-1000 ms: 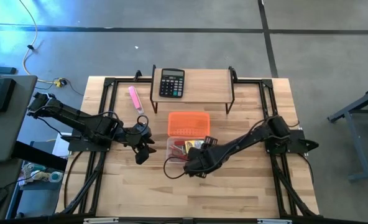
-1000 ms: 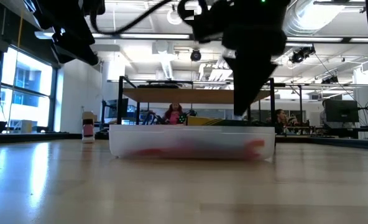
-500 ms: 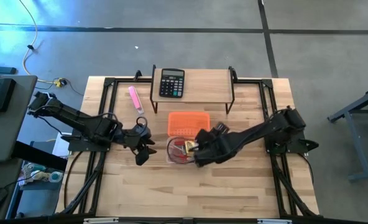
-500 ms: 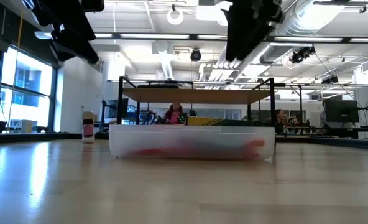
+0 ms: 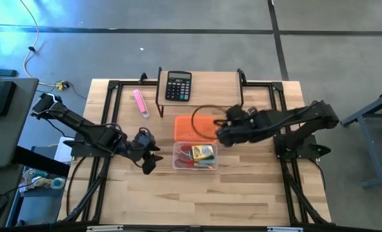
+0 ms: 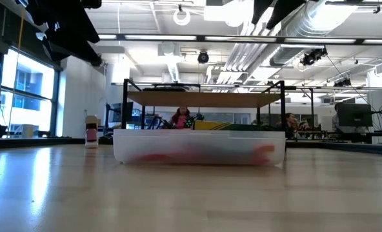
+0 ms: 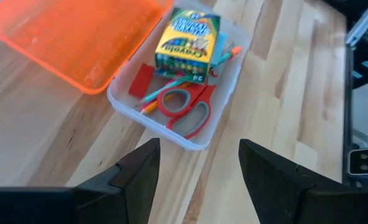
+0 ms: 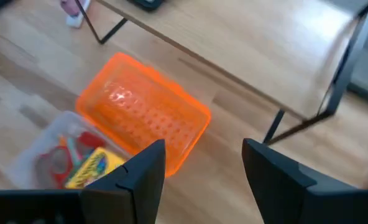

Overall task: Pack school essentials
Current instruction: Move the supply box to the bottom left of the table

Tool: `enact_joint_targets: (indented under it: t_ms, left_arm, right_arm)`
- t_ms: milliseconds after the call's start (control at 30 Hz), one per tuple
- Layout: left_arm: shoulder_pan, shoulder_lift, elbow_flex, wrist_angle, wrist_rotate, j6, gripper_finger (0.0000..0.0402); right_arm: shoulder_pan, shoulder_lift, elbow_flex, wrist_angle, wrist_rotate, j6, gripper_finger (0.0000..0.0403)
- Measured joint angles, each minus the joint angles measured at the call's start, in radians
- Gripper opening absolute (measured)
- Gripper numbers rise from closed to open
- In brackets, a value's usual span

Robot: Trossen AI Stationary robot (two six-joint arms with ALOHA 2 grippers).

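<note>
A clear box (image 7: 199, 140) stands on the table in front of my left gripper (image 7: 199, 149), which is open and holds nothing. In the box lie red-handled scissors (image 7: 184, 111), a yellow pack (image 7: 187, 37), thin pens (image 7: 162, 93), a small red eraser (image 7: 142, 81) and a light-blue pad (image 7: 220, 46) under the pack. In the high view the box (image 5: 178, 161) sits mid-table with my left gripper (image 5: 150, 158) at its left. My right gripper (image 5: 221, 133) hangs open and empty above the orange lid (image 5: 191, 127). The lid (image 8: 143, 118) lies flat just beyond the box (image 8: 41, 152).
A black calculator (image 5: 178, 85) sits on the wooden shelf (image 5: 210, 87) at the table's far side. A pink marker (image 5: 140, 103) lies left of the shelf. Black frame rails (image 5: 278, 109) run along both sides. Bare wood lies near the front edge.
My right gripper has risen from the box's near right side and swung toward the table's far right, rolling as it went. It now hangs over the orange lid's right end. It has stayed open and empty. The box and its contents have kept still.
</note>
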Motion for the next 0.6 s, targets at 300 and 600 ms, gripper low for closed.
enact_joint_targets:
  t_ms: [300, 600]
  left_arm:
    - [-0.009, 0.101, 0.000, 0.008, -0.004, -0.090, 0.0209]
    - [0.011, 0.148, 0.000, 0.089, 0.045, 0.002, 0.0209]
  right_arm:
    - [-0.077, -0.141, 0.000, -0.014, -0.116, 0.030, 0.0204]
    - [-0.072, -0.077, -0.002, 0.027, -0.278, -0.109, 0.0204]
